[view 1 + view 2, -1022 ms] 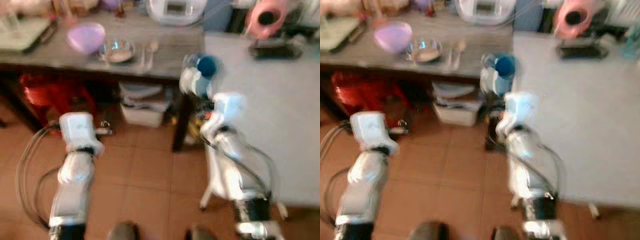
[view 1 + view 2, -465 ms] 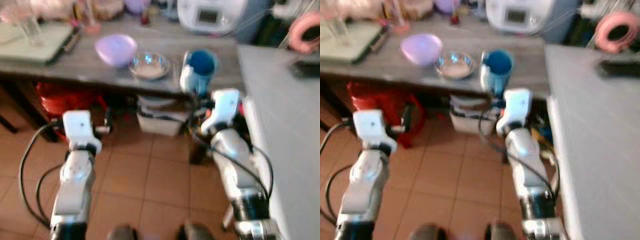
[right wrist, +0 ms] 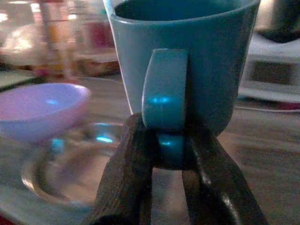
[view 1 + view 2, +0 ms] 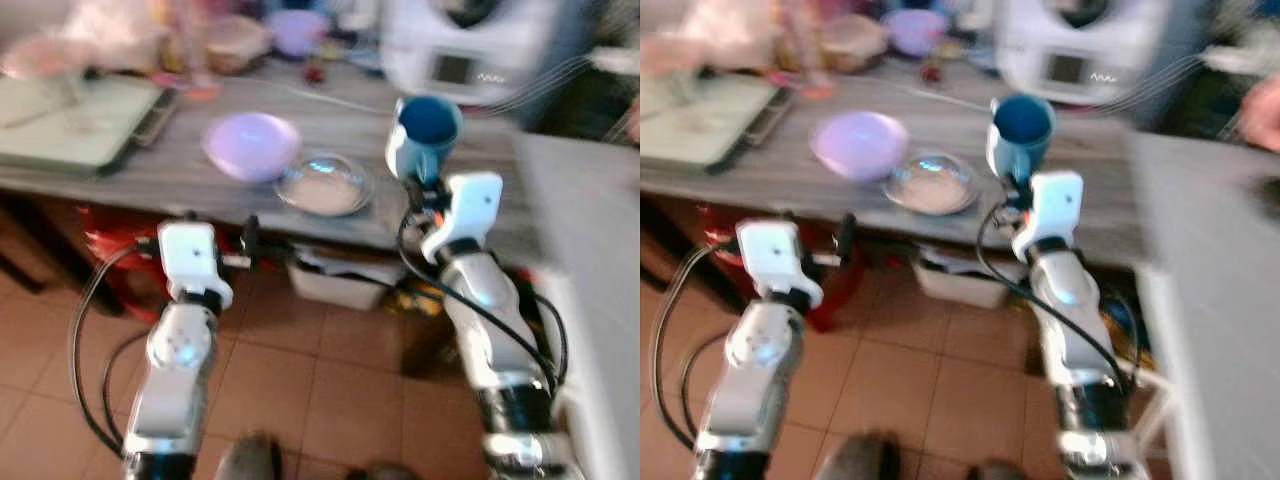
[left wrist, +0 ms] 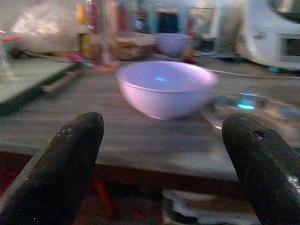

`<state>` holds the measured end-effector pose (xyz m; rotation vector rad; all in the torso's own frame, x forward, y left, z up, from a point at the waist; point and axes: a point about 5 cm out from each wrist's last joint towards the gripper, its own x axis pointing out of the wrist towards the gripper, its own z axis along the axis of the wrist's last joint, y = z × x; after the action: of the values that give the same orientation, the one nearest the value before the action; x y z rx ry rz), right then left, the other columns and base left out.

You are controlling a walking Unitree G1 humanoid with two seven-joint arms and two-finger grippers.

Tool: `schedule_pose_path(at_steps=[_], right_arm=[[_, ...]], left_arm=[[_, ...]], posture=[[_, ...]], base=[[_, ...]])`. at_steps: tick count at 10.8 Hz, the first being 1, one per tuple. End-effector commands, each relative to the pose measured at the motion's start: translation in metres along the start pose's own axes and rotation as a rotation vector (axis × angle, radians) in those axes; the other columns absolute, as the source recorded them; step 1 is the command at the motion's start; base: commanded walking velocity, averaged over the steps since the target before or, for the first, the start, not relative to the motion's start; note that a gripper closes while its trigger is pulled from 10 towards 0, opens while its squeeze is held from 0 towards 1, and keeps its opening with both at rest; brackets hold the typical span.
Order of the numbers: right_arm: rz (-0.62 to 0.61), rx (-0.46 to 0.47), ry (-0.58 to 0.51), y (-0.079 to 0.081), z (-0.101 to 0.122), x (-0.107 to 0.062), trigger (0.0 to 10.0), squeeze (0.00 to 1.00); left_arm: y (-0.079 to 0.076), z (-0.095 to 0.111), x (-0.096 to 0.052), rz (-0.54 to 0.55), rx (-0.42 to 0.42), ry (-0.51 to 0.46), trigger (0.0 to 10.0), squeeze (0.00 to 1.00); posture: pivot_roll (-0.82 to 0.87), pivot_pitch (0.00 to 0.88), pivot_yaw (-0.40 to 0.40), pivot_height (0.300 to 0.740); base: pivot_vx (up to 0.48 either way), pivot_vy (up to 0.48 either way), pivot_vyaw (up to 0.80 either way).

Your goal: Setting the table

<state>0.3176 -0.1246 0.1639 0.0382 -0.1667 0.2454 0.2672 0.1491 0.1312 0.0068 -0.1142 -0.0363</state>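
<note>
My right gripper (image 3: 168,154) is shut on the handle of a blue mug (image 4: 425,132), holding it upright above the wooden table (image 4: 150,170). A lilac bowl (image 4: 250,145) rests on that table with a shallow steel bowl (image 4: 325,185) just to its right. The left gripper (image 5: 164,140) is open, held low at the table's front edge and facing the lilac bowl (image 5: 165,88) and steel bowl (image 5: 251,108).
A white appliance (image 4: 465,45) stands at the back right of the table. A pale green tray (image 4: 65,120) lies at the left, with jars and a small purple bowl (image 4: 295,28) behind. A grey table (image 4: 590,230) is on the right. Red stool and boxes sit underneath.
The camera has swung left and closer to the wooden table. The right gripper with the mug now hangs over the table near the steel bowl. The left arm kept its pose.
</note>
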Motion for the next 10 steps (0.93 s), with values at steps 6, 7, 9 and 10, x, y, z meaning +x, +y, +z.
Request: schedule_pose_path(at_steps=[6, 7, 9, 10], right_arm=[[-0.091, -0.047, -0.06, -0.015, 0.015, 0.007, 10.0, 0.0], [-0.111, -0.052, -0.041, -0.021, 0.014, 0.012, 10.0, 0.0], [-0.118, -0.019, -0.01, -0.034, 0.015, 0.025, 10.0, 0.0], [-0.126, -0.016, -0.044, -0.041, 0.027, 0.034, 10.0, 0.0]], left_arm=[[0.01, 0.001, -0.006, 0.095, -0.03, 0.001, 10.0, 0.0], [0.009, 0.003, -0.006, 0.095, -0.031, -0.003, 10.0, 0.0], [0.013, 0.0, -0.012, 0.104, -0.017, 0.031, 10.0, 0.0], [0.012, 0.003, -0.016, 0.075, 0.002, 0.024, 10.0, 0.0]], posture=[[0.06, 0.118, 0.01, 0.74], [0.06, 0.127, 0.014, 0.74], [0.07, 0.159, 0.026, 0.74], [0.09, 0.177, 0.036, 0.74]], base=[[0.08, 0.0, 0.0], [0.0, 0.0, 0.0], [0.0, 0.0, 0.0], [0.0, 0.0, 0.0]])
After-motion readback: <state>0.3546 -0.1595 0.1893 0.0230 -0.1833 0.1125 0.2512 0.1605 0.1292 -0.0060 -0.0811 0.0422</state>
